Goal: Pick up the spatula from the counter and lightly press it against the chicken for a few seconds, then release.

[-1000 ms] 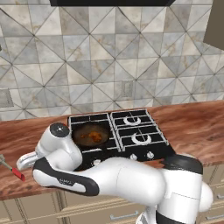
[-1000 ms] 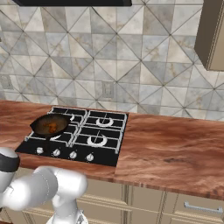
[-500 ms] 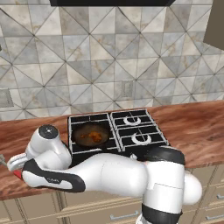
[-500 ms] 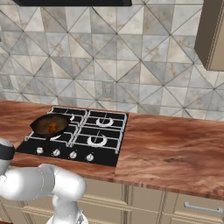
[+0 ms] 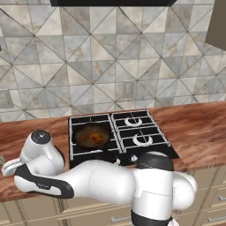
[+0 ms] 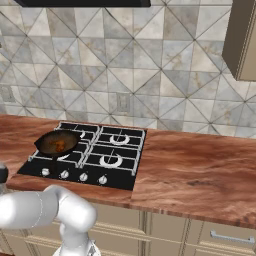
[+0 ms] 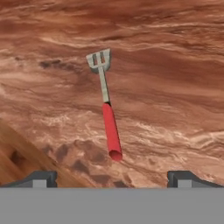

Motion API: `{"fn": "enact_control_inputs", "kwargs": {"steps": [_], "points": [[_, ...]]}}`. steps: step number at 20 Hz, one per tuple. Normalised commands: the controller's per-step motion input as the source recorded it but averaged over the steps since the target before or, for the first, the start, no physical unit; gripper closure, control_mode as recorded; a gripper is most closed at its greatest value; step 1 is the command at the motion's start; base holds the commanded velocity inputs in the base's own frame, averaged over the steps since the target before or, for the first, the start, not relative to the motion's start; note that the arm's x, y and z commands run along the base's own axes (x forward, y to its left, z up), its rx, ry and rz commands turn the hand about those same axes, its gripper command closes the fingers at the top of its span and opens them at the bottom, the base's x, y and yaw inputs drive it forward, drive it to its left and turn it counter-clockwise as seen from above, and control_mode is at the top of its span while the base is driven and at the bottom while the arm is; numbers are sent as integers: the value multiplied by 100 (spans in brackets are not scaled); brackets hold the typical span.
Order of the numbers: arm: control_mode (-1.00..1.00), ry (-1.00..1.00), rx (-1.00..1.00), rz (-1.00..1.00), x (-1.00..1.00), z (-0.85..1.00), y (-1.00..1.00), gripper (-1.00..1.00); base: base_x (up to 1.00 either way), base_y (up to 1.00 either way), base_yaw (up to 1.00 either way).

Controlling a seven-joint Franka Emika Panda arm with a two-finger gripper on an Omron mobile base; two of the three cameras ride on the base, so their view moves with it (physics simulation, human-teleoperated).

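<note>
A rendered kitchen with a black four-burner hob set into a reddish-brown wooden worktop, and a grey tiled wall behind it. On the hob's front left burner sits a dark frying pan holding a browned, orange piece of chicken.

The white robot arm stretches low across the front of the hob and ends over the worktop to the hob's left. In the hand view from there, the spatula lies flat on the bare wood. Its slotted metal head points away from the claw and its red handle points back toward it.

The claw is released, with its two dark fingertips spread wide and nothing between them. The end of the red handle lies just ahead of the gap between the tips and touches neither. The spatula is apart from the pan and the chicken, off to the left of the hob.
</note>
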Motion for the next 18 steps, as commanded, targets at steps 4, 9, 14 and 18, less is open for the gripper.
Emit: {"fn": "enact_control_inputs", "kwargs": {"steps": [4, 9, 14, 18], "points": [[-100, 0, 0, 0, 14, -20, 20, -100, 0, 0, 0], [-100, 0, 0, 0, 17, -17, 19, -100, 0, 0, 0], [-100, 1, 0, 0, 15, -20, 16, -100, 0, 0, 0], [-100, 1, 0, 0, 9, -20, 13, -100, 0, 0, 0]]}}
